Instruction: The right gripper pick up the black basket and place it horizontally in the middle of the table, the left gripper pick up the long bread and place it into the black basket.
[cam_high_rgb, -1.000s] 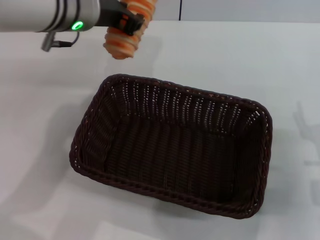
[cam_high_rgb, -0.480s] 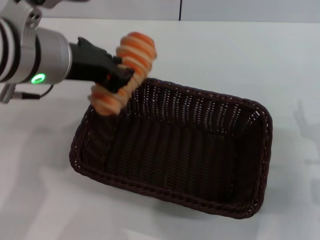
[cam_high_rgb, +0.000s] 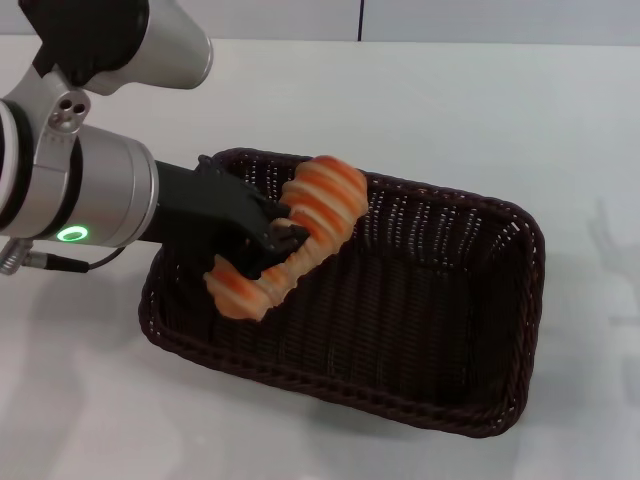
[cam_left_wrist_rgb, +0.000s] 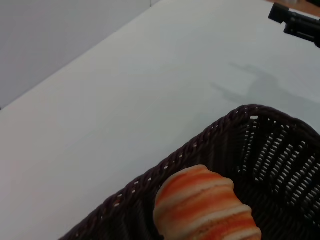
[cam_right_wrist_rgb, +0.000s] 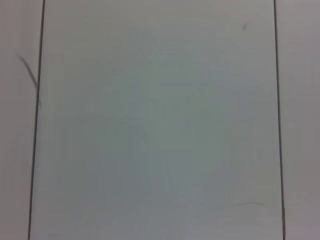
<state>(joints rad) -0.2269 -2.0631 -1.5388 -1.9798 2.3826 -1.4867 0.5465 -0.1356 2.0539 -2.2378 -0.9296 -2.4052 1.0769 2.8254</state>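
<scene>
The black basket (cam_high_rgb: 430, 330) lies lengthwise in the middle of the white table (cam_high_rgb: 480, 110). My left gripper (cam_high_rgb: 283, 240) is shut on the long bread (cam_high_rgb: 300, 232) and holds it tilted above the basket's left half, inside the rim line. The orange-brown loaf with cream stripes also shows in the left wrist view (cam_left_wrist_rgb: 205, 202), over the basket's woven wall (cam_left_wrist_rgb: 250, 145). The right gripper does not show in the head view; a black part at the far corner of the left wrist view (cam_left_wrist_rgb: 295, 22) may belong to it.
The table is bare white around the basket. The wall edge runs along the back (cam_high_rgb: 360, 20). The right wrist view shows only a pale flat surface with thin dark lines (cam_right_wrist_rgb: 150, 125).
My left arm has moved down and to the right with the bread, from behind the basket's back left corner to above its left half. The basket has not moved.
</scene>
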